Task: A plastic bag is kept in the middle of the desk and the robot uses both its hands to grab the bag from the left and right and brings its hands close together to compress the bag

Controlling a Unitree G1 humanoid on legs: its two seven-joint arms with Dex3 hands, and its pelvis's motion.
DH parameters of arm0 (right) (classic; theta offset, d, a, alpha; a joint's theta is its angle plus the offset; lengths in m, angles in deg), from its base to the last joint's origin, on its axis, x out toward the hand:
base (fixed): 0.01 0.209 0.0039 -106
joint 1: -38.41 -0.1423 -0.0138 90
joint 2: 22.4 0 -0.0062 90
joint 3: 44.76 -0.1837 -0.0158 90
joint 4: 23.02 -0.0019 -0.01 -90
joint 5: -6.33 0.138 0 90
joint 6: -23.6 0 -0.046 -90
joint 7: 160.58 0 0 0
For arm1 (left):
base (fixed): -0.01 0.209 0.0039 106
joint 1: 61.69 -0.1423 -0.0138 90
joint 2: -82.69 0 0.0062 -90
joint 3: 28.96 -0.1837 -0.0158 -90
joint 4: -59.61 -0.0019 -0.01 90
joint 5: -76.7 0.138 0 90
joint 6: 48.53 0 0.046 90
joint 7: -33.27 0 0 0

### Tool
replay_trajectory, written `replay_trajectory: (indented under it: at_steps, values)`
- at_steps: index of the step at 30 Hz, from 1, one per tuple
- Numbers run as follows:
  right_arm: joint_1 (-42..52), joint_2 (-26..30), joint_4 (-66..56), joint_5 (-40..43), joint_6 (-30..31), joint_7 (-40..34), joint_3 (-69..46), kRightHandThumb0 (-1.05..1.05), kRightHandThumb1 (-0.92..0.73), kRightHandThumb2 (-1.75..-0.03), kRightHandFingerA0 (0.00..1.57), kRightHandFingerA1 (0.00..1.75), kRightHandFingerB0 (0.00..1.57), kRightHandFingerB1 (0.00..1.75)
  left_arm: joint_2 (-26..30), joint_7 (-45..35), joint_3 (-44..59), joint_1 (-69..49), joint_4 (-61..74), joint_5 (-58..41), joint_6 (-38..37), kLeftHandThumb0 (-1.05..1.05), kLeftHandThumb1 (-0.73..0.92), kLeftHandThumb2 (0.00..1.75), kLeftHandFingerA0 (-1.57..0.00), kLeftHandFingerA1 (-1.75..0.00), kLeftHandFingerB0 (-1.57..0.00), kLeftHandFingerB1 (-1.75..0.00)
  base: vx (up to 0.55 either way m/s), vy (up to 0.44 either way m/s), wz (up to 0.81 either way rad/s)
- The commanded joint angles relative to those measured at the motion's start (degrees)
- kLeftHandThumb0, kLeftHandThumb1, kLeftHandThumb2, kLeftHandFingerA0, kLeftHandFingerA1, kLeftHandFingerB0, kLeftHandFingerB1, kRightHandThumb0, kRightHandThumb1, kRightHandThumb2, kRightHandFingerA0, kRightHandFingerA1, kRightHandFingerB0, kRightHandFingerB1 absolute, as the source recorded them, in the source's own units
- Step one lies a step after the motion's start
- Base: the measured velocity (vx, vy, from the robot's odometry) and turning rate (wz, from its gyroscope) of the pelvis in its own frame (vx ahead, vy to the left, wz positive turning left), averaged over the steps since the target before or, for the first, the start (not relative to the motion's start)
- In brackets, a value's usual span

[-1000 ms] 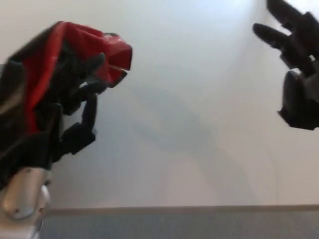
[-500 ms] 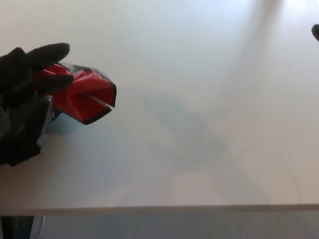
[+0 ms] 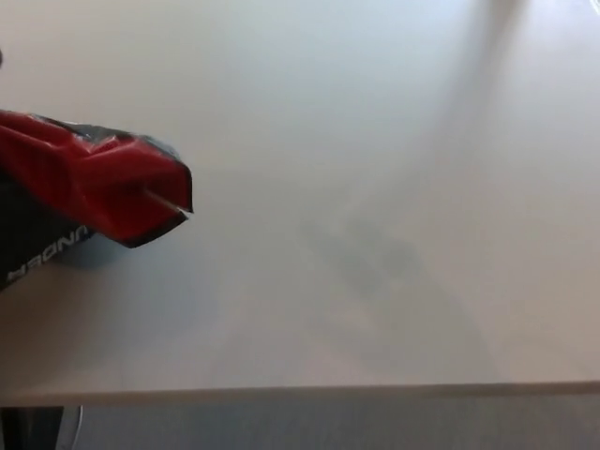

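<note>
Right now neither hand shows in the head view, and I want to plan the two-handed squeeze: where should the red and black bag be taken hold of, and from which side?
Probably grip the red and black bag at its crumpled red end, coming from the robot's right across the bare desk. That end points into the open; the bag's left side runs off the picture's edge.

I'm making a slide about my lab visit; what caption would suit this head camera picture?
A crumpled red and black plastic bag lies at the left edge of a white desk, with neither robot hand in view.
</note>
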Motion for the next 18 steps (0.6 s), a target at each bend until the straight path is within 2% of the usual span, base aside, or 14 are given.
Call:
replay_trajectory:
  at_steps: [1,2,3,6,7,8,9,11,12,14,15,17,18]
  values:
    - [4.6,-0.8,1.4,4.5,-4.8,2.5,-2.7,-0.88,-0.76,-1.12,0.06,0.38,0.08,0.21,18.2,-10.6,1.9,18.0,-46.4,1.9,7.3,-0.82,0.89,1.18,0.0,-0.16,-0.04,-0.16,0.0,0.0,0.0]
    - [6.0,-0.8,0.7,5.6,-4.8,3.0,-3.3,-0.85,-0.73,-1.11,0.04,0.4,0.08,0.24,21.0,-7.5,2.6,20.3,-53.9,3.7,7.6,-1.0,0.91,1.23,0.0,-0.15,-0.05,-0.01,0.0,0.0,0.0]
    - [7.6,-0.7,-0.3,6.7,-4.6,3.5,-4.1,-0.85,-0.73,-1.11,0.04,0.4,0.08,0.24,24.3,-3.9,3.3,22.5,-61.5,5.6,8.5,-1.0,0.91,1.23,0.0,-0.15,-0.05,-0.01,0.0,0.0,0.0]
    - [8.0,-0.7,-0.5,7.0,-4.6,3.6,-4.2,-0.85,-0.73,-1.11,0.04,0.4,0.08,0.24,25.4,-3.3,2.9,23.5,-64.3,5.8,8.0,-1.0,0.91,1.23,0.0,-0.15,-0.05,-0.01,0.0,0.0,0.0]
    - [9.2,-0.5,0.3,8.5,-4.7,4.2,-6.0,-0.81,-0.7,-1.08,0.02,0.44,0.11,0.32,30.1,1.5,6.4,19.7,-64.5,7.5,10.6,-0.71,0.77,1.16,0.0,-0.5,-0.06,-0.45,0.0,0.0,0.0]
    - [10.7,-0.3,1.2,10.4,-4.8,4.9,-8.3,-0.81,-0.7,-1.08,0.02,0.44,0.11,0.32,35.9,7.6,10.8,14.8,-64.5,9.7,14.0,-0.71,0.77,1.16,0.0,-0.5,-0.06,-0.45,0.0,0.0,0.0]
    - [12.0,0.2,0.7,11.2,-3.3,4.7,-9.5,-0.77,-0.67,-1.08,0.0,0.42,0.08,0.31,38.5,11.1,12.3,14.7,-66.3,10.6,13.5,-0.7,0.92,0.76,-0.05,-0.6,-0.13,-0.43,0.0,0.0,0.0]
    - [12.5,0.4,0.3,11.4,-2.7,4.6,-9.8,-0.77,-0.67,-1.08,0.0,0.42,0.08,0.31,39.5,12.1,11.9,15.3,-67.9,10.5,12.5,-0.7,0.92,0.76,-0.05,-0.6,-0.13,-0.43,0.0,0.0,0.0]
    - [10.9,1.0,1.6,9.9,-3.5,4.4,-9.7,-0.82,-0.71,-1.09,0.01,0.43,0.11,0.32,41.2,11.9,15.1,15.8,-69.2,8.6,8.8,-0.33,0.63,1.19,-0.01,-0.54,0.0,-0.51,0.0,0.0,0.0]
    - [10.3,1.3,2.2,9.3,-3.8,4.3,-9.7,-0.82,-0.71,-1.09,0.01,0.43,0.11,0.32,42.3,11.9,15.8,16.3,-70.7,7.4,6.7,-0.33,0.63,1.19,-0.01,-0.54,0.0,-0.51,0.0,0.0,0.0]
    - [8.8,1.5,1.5,7.5,-3.2,2.8,-9.0,-0.83,-0.72,-1.11,0.02,0.44,0.11,0.31,41.0,14.0,16.1,17.4,-68.9,7.9,2.8,-0.67,0.92,0.82,-0.07,-0.56,-0.13,-0.45,0.0,0.0,0.0]
    - [8.6,1.6,1.4,7.4,-3.1,2.6,-8.9,-0.83,-0.72,-1.11,0.02,0.44,0.11,0.31,41.0,14.3,15.8,17.7,-69.3,7.7,2.0,-0.67,0.92,0.82,-0.07,-0.56,-0.13,-0.45,0.0,0.0,0.0]
    - [9.0,1.5,-0.2,6.6,-2.2,2.1,-8.2,-0.83,-0.73,-1.11,0.05,0.46,0.1,0.31,34.8,7.2,19.6,17.5,-58.8,-0.3,2.9,-0.8,0.92,0.72,-0.1,-0.61,-0.14,-0.45,0.0,0.0,0.0]
